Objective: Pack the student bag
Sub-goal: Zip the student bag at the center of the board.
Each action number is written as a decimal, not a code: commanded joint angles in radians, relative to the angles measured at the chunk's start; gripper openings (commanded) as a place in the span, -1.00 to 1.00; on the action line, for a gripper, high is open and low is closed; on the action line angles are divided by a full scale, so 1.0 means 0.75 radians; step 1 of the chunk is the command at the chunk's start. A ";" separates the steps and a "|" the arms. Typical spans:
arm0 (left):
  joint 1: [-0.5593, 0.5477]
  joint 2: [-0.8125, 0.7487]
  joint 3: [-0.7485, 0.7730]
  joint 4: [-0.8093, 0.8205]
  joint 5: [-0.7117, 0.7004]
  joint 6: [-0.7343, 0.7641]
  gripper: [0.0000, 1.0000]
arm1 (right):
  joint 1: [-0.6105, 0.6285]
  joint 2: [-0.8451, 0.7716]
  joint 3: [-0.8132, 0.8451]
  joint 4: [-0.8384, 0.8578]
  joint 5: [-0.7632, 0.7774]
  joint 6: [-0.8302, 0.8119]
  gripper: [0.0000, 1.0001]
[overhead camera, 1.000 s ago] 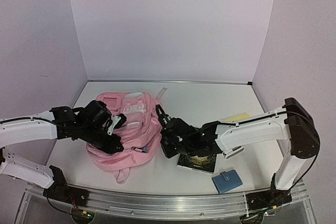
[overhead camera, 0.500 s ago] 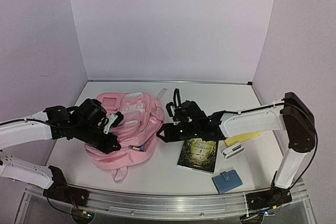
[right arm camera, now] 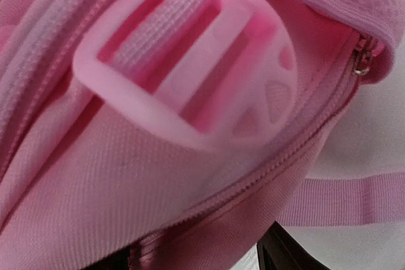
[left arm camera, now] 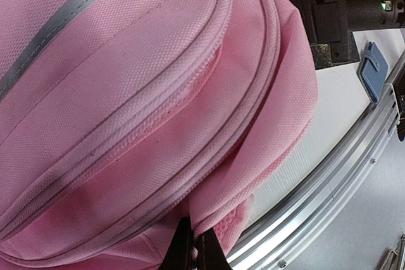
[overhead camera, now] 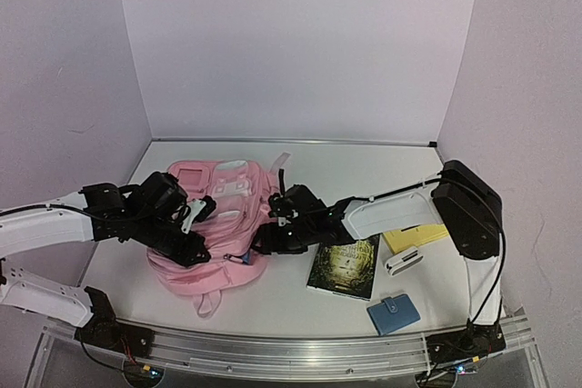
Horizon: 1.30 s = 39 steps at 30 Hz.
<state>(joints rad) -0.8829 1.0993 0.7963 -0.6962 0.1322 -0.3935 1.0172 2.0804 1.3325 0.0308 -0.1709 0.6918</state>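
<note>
While fast in the clenched left jaws, the student bag, its flank between the parted right jaws.

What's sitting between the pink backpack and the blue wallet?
A dark-covered book lies flat between the backpack and the wallet, seen in the top view.

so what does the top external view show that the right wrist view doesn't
Only the top external view shows the wider scene: the left gripper and right gripper at opposite sides of the student bag, plus a book, a blue wallet and a yellow pad on the table. Only the right wrist view shows close detail: a pink plastic buckle with webbing through it and a metal zip pull. Both show the pink bag fabric.
</note>
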 commanded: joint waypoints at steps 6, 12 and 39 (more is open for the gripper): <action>0.063 0.038 0.062 0.137 -0.094 -0.132 -1.00 | 0.010 -0.068 -0.005 0.010 -0.050 0.079 -1.00; 0.182 0.143 0.081 0.099 -0.163 -0.225 -1.00 | 0.011 -0.290 -0.239 0.172 -0.190 0.034 -1.00; 0.251 -0.032 0.105 0.257 0.353 0.107 -0.99 | 0.072 -0.625 -0.348 0.221 -0.328 -0.349 0.17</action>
<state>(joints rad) -0.7013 1.1152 0.7982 -0.5640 0.3334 -0.3396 1.0634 1.6998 0.9931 0.1974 -0.3627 0.5365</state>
